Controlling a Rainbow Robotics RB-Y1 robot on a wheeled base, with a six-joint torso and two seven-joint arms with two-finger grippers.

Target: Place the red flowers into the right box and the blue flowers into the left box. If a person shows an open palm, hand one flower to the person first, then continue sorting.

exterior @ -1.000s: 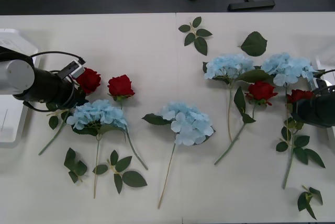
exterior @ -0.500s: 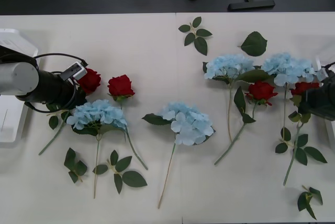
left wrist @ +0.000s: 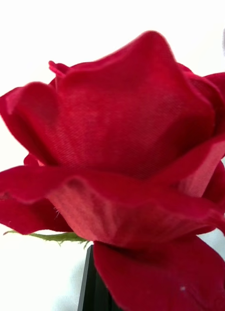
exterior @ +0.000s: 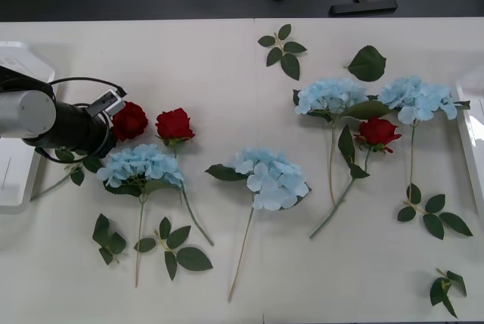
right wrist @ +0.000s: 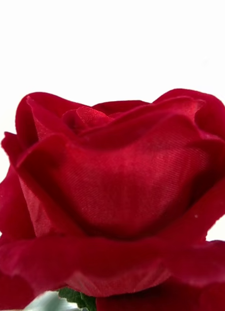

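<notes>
The left gripper [exterior: 106, 131], at the table's left side, grips a red rose [exterior: 129, 119] by its stem, which trails left toward the left box [exterior: 17, 59]; the right box [exterior: 470, 142] lies far across the table.

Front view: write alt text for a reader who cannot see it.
The left arm's gripper sits at a red rose on a white table strewn with four blue flowers, two more roses and loose leaf sprigs.

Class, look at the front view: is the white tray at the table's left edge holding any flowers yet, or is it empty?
Empty as far as visible: the left box shows bare white; part lies behind the left arm.
</notes>
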